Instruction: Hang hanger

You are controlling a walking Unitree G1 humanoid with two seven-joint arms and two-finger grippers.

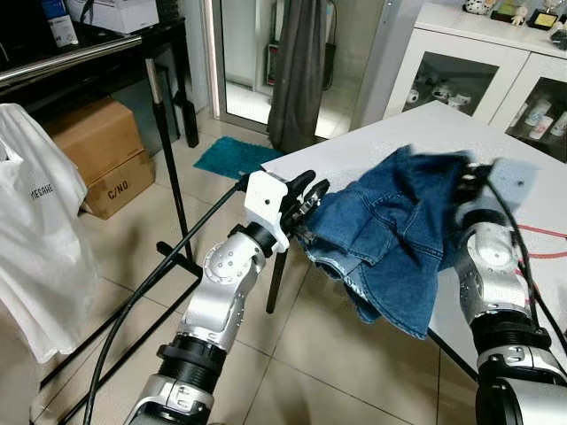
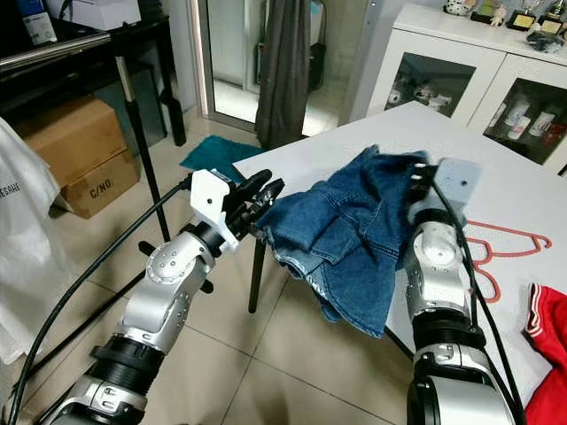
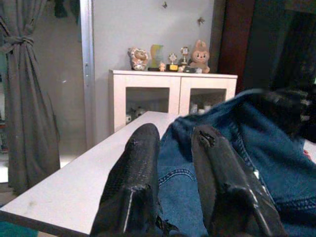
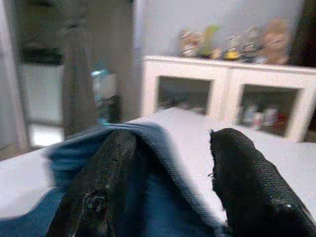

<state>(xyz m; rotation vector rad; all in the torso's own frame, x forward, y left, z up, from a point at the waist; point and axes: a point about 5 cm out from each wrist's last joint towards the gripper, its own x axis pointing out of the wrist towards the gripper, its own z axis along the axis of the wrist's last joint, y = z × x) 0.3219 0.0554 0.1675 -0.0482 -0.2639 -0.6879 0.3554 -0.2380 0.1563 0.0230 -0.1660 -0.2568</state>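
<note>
Left eye view: denim garment (image 1: 390,235) covers table (image 1: 372,142), near cabinet (image 1: 483,75).

The white table (image 2: 345,168) stands on a tiled floor (image 2: 266,354), with one corner pointing toward the curtain and a dark leg under that corner. A red outline-shaped hanger (image 2: 496,257) lies flat on the table near its right edge. A red cloth (image 2: 547,354) lies at the near right part of the table. On the floor, a teal mat (image 1: 232,157) lies beyond the table's corner, and cardboard boxes (image 1: 102,150) stand at the left. A black rack foot (image 1: 177,257) rests on the tiles beside them.
</note>
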